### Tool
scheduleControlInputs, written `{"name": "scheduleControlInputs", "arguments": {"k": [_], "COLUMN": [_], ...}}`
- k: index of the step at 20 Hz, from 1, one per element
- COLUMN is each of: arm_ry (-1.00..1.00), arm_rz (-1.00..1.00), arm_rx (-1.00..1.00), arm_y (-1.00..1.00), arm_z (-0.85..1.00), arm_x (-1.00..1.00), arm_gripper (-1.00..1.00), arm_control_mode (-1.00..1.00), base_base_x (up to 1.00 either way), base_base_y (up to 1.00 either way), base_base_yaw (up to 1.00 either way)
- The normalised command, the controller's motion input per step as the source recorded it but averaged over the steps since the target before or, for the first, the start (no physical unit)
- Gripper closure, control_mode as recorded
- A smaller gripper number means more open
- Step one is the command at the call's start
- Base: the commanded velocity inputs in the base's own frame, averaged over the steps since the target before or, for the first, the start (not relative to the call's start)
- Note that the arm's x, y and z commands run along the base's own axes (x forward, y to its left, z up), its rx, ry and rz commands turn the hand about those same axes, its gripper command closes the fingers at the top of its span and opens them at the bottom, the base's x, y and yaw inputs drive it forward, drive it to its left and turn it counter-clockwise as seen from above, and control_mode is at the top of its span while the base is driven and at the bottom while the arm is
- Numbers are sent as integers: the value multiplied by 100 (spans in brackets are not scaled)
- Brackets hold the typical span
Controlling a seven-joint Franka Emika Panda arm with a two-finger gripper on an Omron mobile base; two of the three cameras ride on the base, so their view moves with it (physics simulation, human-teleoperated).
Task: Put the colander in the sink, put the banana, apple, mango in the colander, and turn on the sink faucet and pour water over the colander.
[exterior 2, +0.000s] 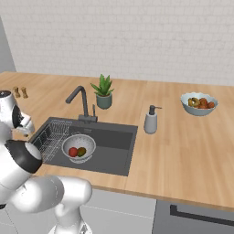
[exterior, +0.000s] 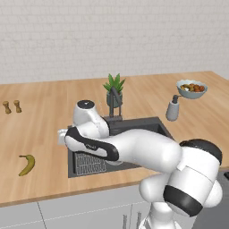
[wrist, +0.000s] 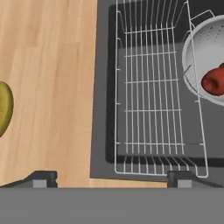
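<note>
From the left base view I see the banana [exterior: 27, 164] lying on the wooden counter [exterior: 40, 120] left of the sink [exterior: 134, 127], well apart from it. My arm reaches across the basin, and the sink faucet [exterior: 115, 103] stands behind with no water running.

From the right base view, the colander [exterior 2: 78, 147] sits inside the sink beside the wire rack [exterior 2: 52, 135], with the apple [exterior 2: 72, 152] and the mango [exterior 2: 82, 151] already in it. So I judge the colander step and two fruits done; the banana and the water are left.

In the hand view, the gripper [wrist: 112, 178] hangs with its jaws wide apart, holding nothing, over the sink's left edge; the banana peeks in at the left border. I find no brand, label or writing I can read anywhere.
</note>
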Motion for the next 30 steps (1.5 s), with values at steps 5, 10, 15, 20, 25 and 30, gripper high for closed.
{"name": "scheduleControlInputs", "arguments": {"k": [5, 10, 15, 20, 25, 30], "arm_ry": [1, 0, 0, 0, 0, 0], "arm_rz": [0, 0, 0, 0, 0, 0], "arm_rx": [1, 0, 0, -1, -1, -3], "arm_y": [51, 52, 59, 61, 52, 33], "arm_z": [0, 0, -4, -16, -12, -6], "arm_x": [0, 2, 11, 17, 12, 1], "arm_gripper": [-100, -100, -100, -100, -100, -100], "arm_control_mode": [-100, -100, -100, -100, -100, -100], "base_base_x": [0, 0, 0, 0, 0, 0], "base_base_y": [0, 0, 0, 0, 0, 0], "base_base_yaw": [0, 0, 0, 0, 0, 0]}}
